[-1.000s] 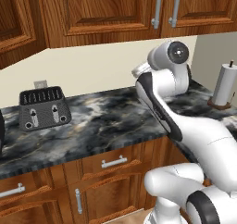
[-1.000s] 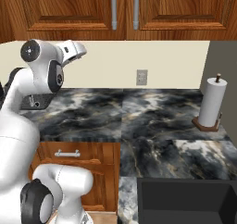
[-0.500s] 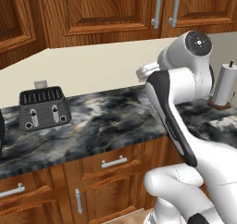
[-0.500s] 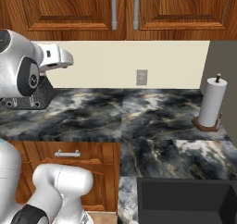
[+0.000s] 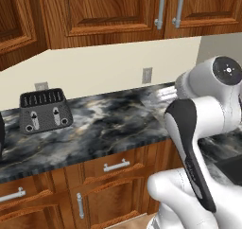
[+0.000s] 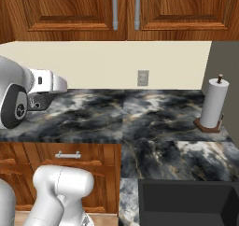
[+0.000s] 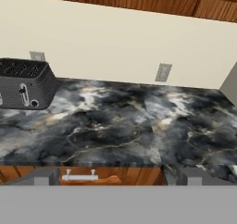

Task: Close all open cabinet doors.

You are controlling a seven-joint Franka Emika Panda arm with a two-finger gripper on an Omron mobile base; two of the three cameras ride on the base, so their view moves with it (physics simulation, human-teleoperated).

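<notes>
A dark toaster [image 5: 45, 110] sits at the left of the marbled bench [image 6: 154, 113], a paper towel roll [image 6: 214, 103] at the far right, a wall outlet [image 7: 163, 72] between them. The fingers [image 7: 113, 177] gape wide, holding nothing, low over the bench's near edge. The cabinet doors [image 6: 70, 10] hang well above them, against the far wall.

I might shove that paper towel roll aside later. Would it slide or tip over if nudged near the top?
The paper towel roll stands tall and narrow on a small wooden base, so a high nudge would probably tip it. It likely weighs little. The marble counter looks smooth, so a low push might slide it.
</notes>
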